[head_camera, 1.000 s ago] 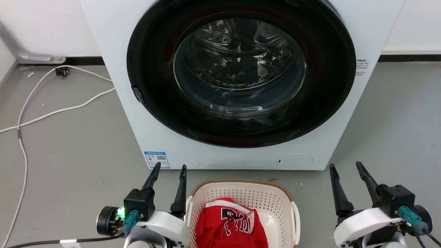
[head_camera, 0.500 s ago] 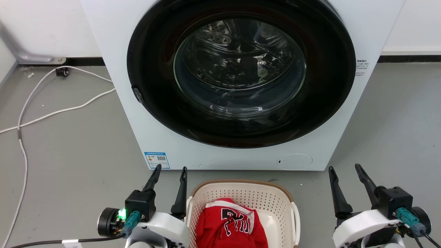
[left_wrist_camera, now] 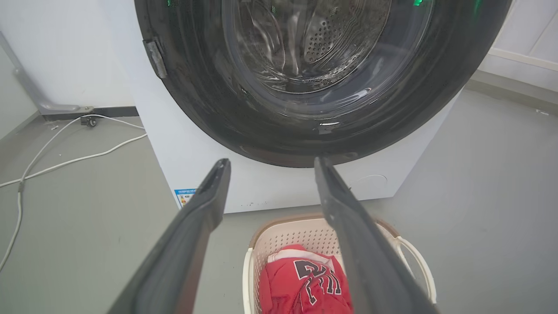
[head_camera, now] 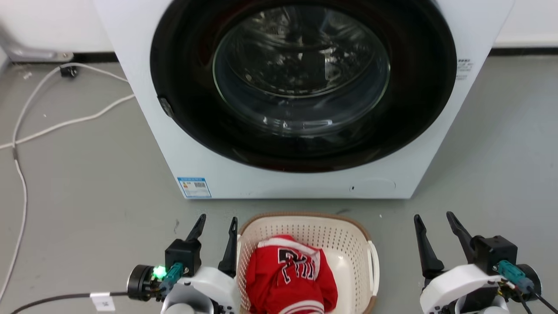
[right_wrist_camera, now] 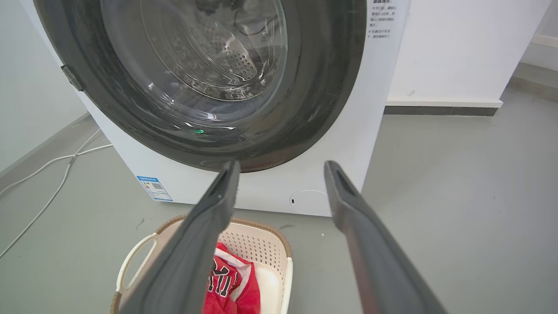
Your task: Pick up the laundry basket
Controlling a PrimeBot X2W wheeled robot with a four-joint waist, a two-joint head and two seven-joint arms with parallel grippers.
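Now the left gripper (head_camera: 218,219) and right gripper (head_camera: 433,216) flank the laundry basket (head_camera: 305,231), fingers spread wide and empty; a red jersey (head_camera: 285,281) lies inside.

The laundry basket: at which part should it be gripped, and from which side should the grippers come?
I would grip its two white side handles: left gripper on the left handle, right gripper on the right handle, each coming down from outside. The handles loop clear of the basket walls, leaving a gap for a finger, and both grippers are open.
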